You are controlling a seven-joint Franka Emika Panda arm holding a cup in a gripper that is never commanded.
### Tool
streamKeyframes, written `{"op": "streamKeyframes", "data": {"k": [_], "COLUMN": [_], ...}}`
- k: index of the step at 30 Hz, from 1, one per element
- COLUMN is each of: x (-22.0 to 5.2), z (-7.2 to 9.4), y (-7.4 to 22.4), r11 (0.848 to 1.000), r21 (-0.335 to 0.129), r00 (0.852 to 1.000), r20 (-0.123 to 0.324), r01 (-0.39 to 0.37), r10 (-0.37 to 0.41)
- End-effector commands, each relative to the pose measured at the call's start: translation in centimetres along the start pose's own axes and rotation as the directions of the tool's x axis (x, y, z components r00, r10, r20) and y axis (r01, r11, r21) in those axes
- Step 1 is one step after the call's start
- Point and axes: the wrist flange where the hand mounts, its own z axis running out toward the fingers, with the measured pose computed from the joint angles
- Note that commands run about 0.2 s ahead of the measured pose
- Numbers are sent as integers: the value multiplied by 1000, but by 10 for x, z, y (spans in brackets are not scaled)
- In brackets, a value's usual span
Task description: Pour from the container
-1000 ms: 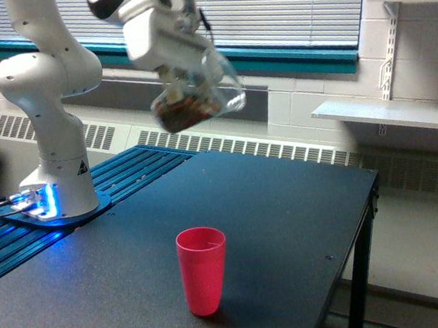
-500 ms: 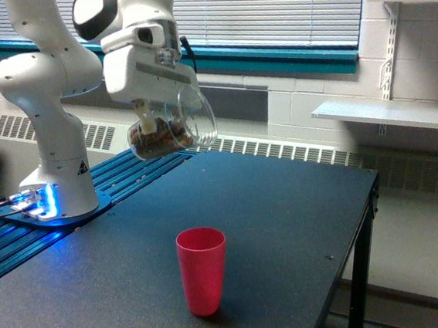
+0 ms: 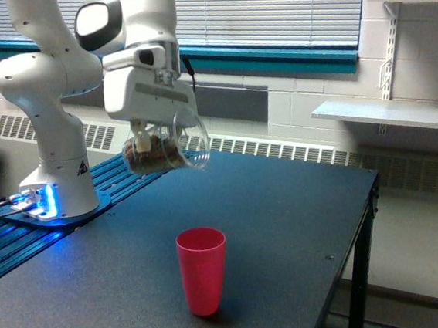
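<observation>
Across the dark, speckled table (image 3: 285, 204) nothing stood but a pink cup (image 3: 203, 270), upright near the front edge. Behind the table ran a white block wall with closed blinds (image 3: 266, 8), a teal sill (image 3: 270, 54) and a long radiator grille (image 3: 280, 152); a white shelf (image 3: 389, 114) jutted from the wall at the exterior view's right. At the exterior view's left the arm's white base (image 3: 57, 179) sat on a blue ribbed platform (image 3: 127, 173) with a blue light glowing at its foot. High over the table, the gripper (image 3: 148, 137) was clamped on the container (image 3: 163, 146), a clear jar tipped on its side with its mouth toward the exterior view's right. Brown pieces lay heaped at its lower, closed end. It hung well above the cup, toward the exterior view's left of it.
</observation>
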Motion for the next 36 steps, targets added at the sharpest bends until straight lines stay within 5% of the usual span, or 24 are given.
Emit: {"op": "streamKeyframes", "data": {"k": [1,36], "x": [-5,-20], "z": [9,45], "y": [2,-23], "r11": [998,972], "r21": [-46,-233], "r00": [999,996], "r20": [21,92], "r01": [-47,39], "r10": [48,-17]}}
